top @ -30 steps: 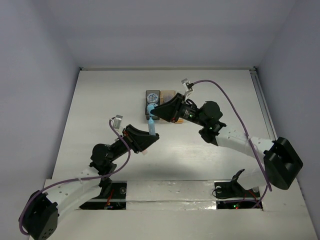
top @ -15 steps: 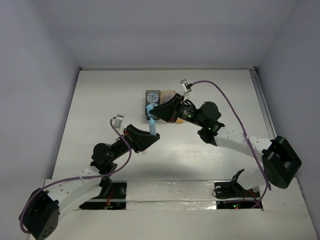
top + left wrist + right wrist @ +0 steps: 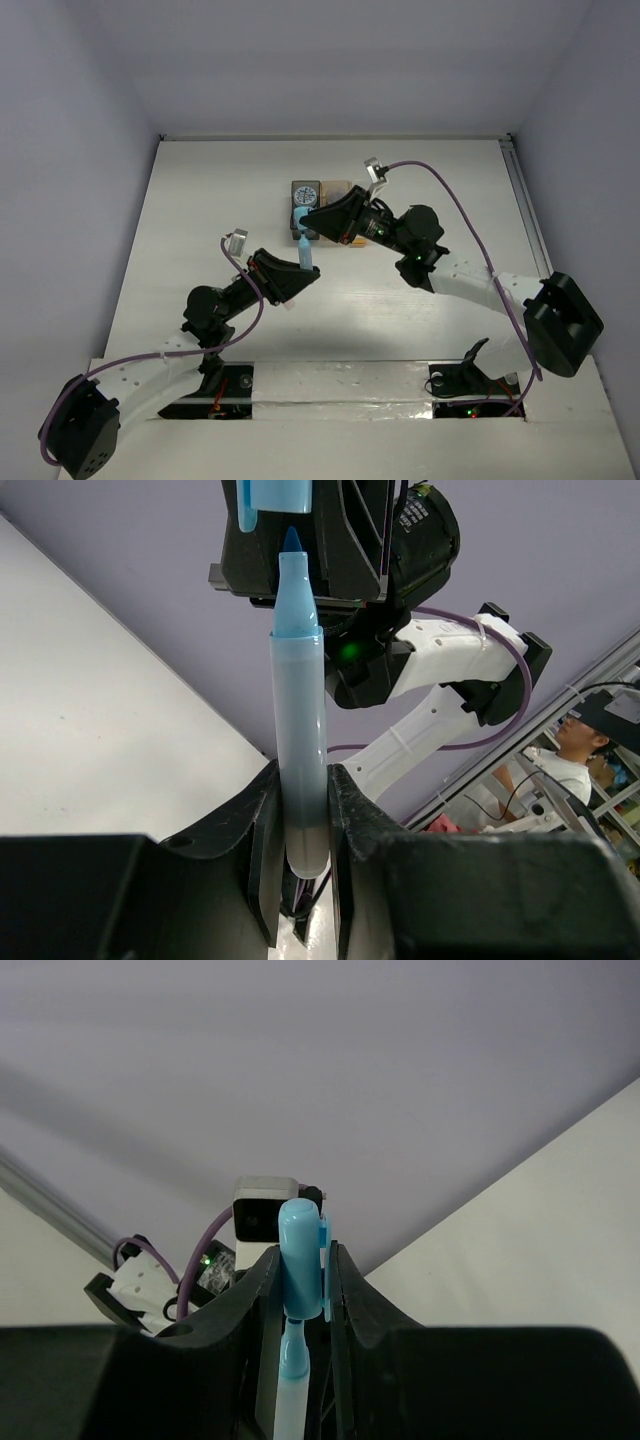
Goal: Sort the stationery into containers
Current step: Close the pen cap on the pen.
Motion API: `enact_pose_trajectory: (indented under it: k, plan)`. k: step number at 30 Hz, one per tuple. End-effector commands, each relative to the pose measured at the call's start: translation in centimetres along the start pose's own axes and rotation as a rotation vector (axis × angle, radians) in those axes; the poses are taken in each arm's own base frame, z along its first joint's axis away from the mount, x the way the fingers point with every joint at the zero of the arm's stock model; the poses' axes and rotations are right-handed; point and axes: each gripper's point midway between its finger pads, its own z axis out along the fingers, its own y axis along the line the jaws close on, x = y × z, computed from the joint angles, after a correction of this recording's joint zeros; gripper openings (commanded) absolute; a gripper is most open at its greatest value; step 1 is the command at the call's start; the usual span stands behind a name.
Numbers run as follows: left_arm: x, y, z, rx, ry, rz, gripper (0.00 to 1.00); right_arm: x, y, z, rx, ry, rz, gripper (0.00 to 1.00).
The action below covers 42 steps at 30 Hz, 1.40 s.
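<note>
My left gripper point(image 3: 298, 268) is shut on the lower barrel of a light blue marker point(image 3: 302, 252), held upright with its bare tip toward the right gripper; in the left wrist view the marker point(image 3: 298, 720) stands between my jaws. My right gripper point(image 3: 306, 219) is shut on the marker's light blue cap point(image 3: 298, 217), just off the tip. The right wrist view shows the cap point(image 3: 300, 1255) above the marker tip point(image 3: 292, 1358). The dark grey box point(image 3: 293, 196) holds a patterned disc point(image 3: 306, 192); the tan-orange box point(image 3: 337, 188) sits beside it. The clear box is hidden behind the right gripper.
The boxes sit at the middle back of the white table point(image 3: 200, 220), right behind both grippers. Walls enclose the table on the left, back and right. A purple cable point(image 3: 450, 195) arcs over the right arm.
The right gripper has stayed in place with the cap. The left arm and marker have stayed still.
</note>
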Motion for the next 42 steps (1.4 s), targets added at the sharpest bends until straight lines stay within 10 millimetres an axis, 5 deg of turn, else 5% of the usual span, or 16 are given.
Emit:
enact_pose_trajectory:
  k: [1, 27, 42]
  plan:
    - [-1.2, -2.4, 0.3, 0.094, -0.032, 0.051, 0.0, -0.6, 2.1, 0.0, -0.075, -0.032, -0.019, 0.05]
    - [-3.3, -2.6, 1.0, 0.066, -0.109, 0.158, 0.0, 3.4, 2.8, -1.3, -0.109, 0.009, 0.058, 0.05]
    - [-5.6, -4.9, 2.6, 0.128, -0.15, 0.231, 0.0, 7.0, 0.8, -2.7, -0.03, 0.087, 0.088, 0.04]
